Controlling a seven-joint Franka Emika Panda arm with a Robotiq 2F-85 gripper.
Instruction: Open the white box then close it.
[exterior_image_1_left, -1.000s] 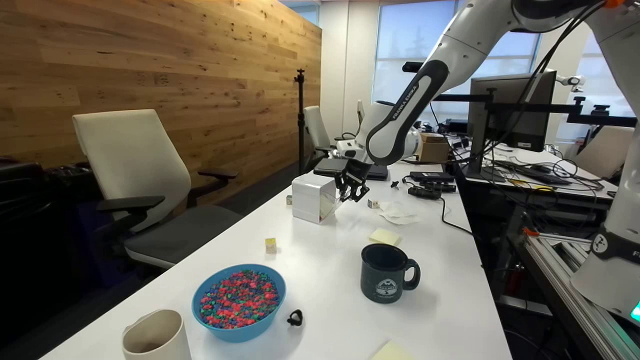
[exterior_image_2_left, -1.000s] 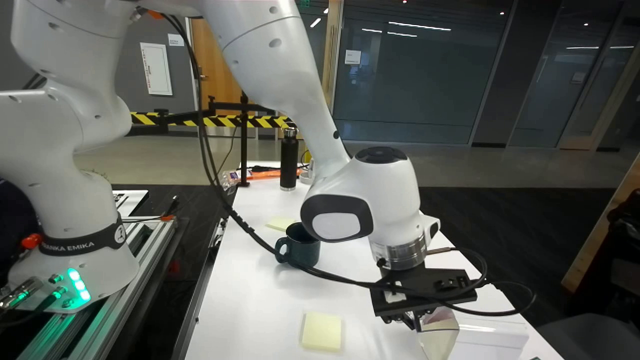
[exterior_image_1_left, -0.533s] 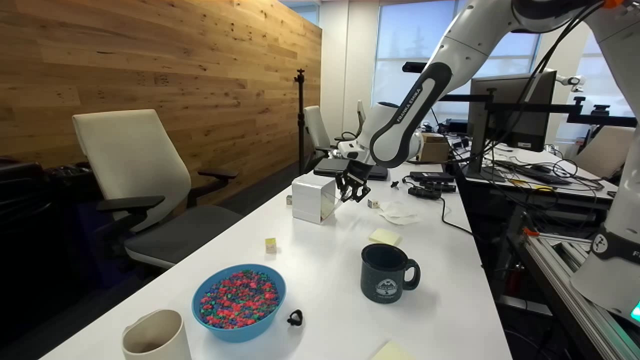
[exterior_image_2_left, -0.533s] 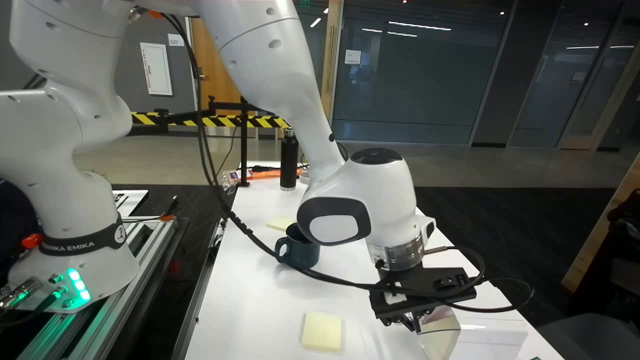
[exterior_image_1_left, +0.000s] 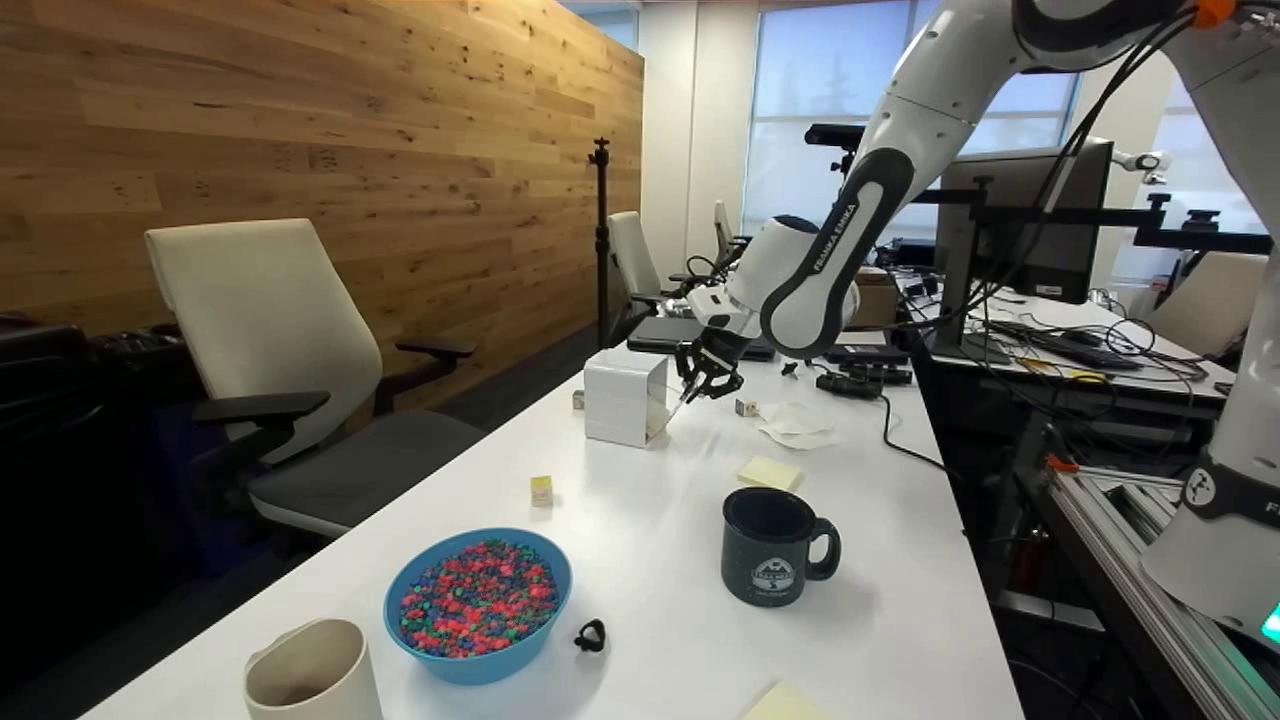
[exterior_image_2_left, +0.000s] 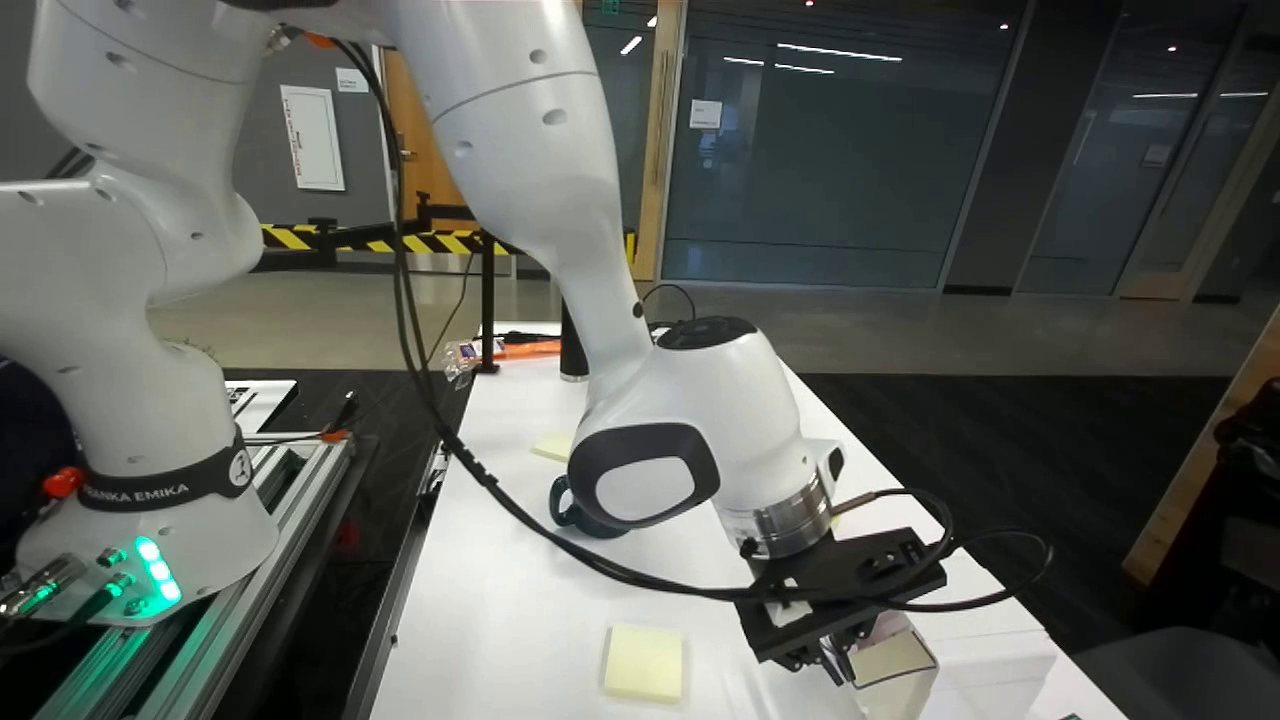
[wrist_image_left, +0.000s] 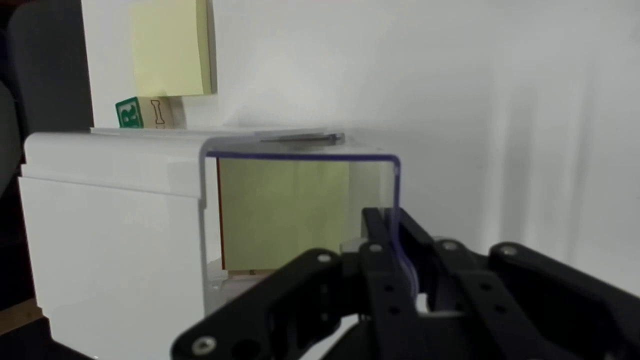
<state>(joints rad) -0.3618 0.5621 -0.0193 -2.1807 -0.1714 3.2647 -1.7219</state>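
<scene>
The white box (exterior_image_1_left: 618, 400) stands on the white table with its open side toward the arm; it also shows in an exterior view (exterior_image_2_left: 990, 665) and at the left in the wrist view (wrist_image_left: 115, 245). Its clear flap lid (exterior_image_2_left: 893, 665) sticks out from the opening at an angle. My gripper (wrist_image_left: 382, 215) has its two black fingers closed on the lid's edge, which runs between them in the wrist view. In the exterior views the gripper (exterior_image_1_left: 712, 375) is beside the box opening. A yellow sheet (wrist_image_left: 285, 210) shows through the lid.
A dark mug (exterior_image_1_left: 768, 548), a blue bowl (exterior_image_1_left: 440, 645) of coloured pieces and a cream cup (exterior_image_1_left: 310, 670) stand on the table. Yellow note pads (exterior_image_2_left: 643, 663) and small letter blocks (wrist_image_left: 142, 112) lie around. Black devices and cables (exterior_image_1_left: 865, 375) lie near the table edge.
The gripper has tilted and the wrist has shifted toward the robot base, drawing the clear lid further outward and down. The box body stays in nearly the same place.
</scene>
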